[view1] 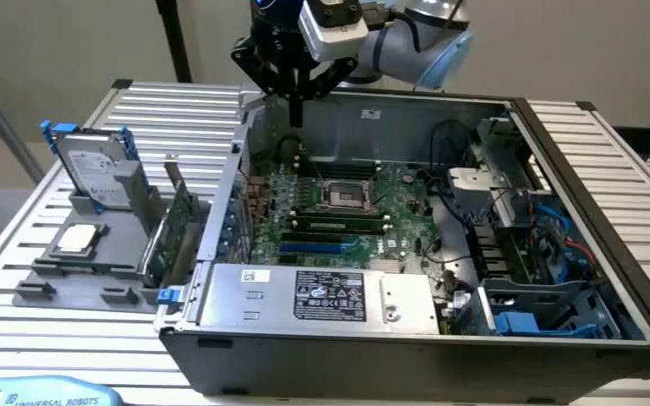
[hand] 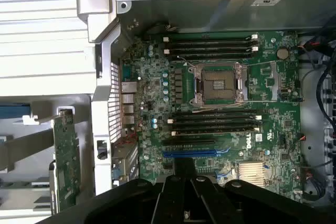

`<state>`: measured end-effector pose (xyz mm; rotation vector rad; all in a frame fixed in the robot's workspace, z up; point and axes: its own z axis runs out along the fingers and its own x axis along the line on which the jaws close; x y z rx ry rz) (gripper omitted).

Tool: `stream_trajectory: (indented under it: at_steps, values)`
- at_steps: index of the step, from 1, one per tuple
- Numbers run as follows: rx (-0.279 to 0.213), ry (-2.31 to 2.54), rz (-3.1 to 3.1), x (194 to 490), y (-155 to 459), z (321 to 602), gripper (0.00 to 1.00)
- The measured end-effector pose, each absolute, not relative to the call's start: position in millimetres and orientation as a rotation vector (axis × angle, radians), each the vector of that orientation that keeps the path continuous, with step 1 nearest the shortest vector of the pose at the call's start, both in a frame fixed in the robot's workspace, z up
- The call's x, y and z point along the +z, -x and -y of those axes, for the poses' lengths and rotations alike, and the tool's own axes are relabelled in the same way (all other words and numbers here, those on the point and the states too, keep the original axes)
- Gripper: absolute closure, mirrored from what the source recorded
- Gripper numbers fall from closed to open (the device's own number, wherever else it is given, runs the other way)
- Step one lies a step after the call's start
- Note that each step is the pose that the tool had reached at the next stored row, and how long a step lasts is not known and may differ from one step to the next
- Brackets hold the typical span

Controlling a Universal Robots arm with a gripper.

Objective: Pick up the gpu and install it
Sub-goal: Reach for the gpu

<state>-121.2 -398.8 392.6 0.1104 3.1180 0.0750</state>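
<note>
1. A Universal Robots arm holds its gripper (view1: 297, 120) above the inside of an open computer case (view1: 415, 123). The black fingers (view1: 297, 103) point down, pressed together with nothing between them
2. The gpu (view1: 179, 237), a green circuit-board card, stands on edge in a grey holder (view1: 88, 271) on the slatted metal tabletop (view1: 31, 330). It sits just outside the case wall on the exterior view's left, well apart from the gripper and untouched
3. A silver hard drive with blue rails (view1: 94, 165) stands upright in the same holder, on the far side from the case. A square processor chip (view1: 80, 238) lies flat in a recess in front of the drive
4. Inside the case the green motherboard (view1: 399, 220) lies face up, with the metal-framed processor socket (view1: 342, 196) near its middle. Long black memory sticks (hand: 210, 45) sit in parallel rows on both sides of the socket
5. In the wrist view the closed fingertips hang over the board just beside a blue expansion slot (hand: 189, 153), and a small finned silver heatsink (hand: 252, 174) sits close by
6. A silver power supply (view1: 314, 296) with a printed label fills the near end of the case. Black and blue cables (view1: 551, 228) run past the drive bays on the exterior view's right
</note>
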Motion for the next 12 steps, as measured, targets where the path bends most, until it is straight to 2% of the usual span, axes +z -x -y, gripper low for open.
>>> stream_trajectory:
  at_steps: [12]
  values:
    - [0.076, -0.110, -3.118, 393, 133, 399, 0.89]
